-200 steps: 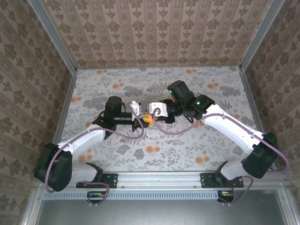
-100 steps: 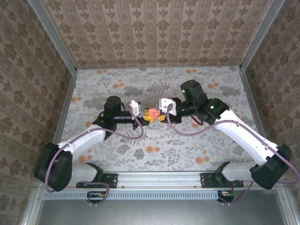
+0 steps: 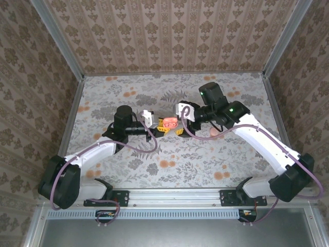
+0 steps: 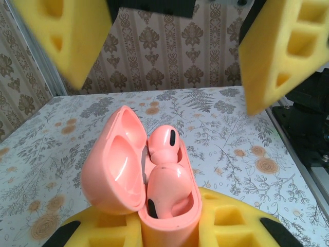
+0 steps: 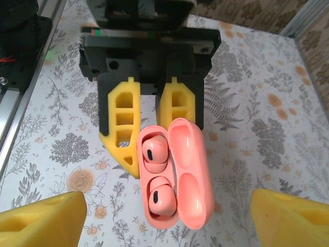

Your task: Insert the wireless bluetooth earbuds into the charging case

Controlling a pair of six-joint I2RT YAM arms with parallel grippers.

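Top view: over the middle of the table the left gripper (image 3: 161, 126) is clenched on the charging case (image 3: 168, 122), with the right gripper (image 3: 179, 125) just beside it.

Left wrist view: the case stands upright with its lid (image 4: 115, 159) hinged back.

Right wrist view: both earbuds (image 5: 154, 151) lie in their wells, and the right jaws are spread wide and empty.

Insertion looks done. The next move is likely pressing the earbuds home and tipping the lid shut.

glossy, smooth plastic charging case (image 5: 187, 175) and earbuds (image 5: 154, 152); matt printed table surface (image 5: 257, 128).
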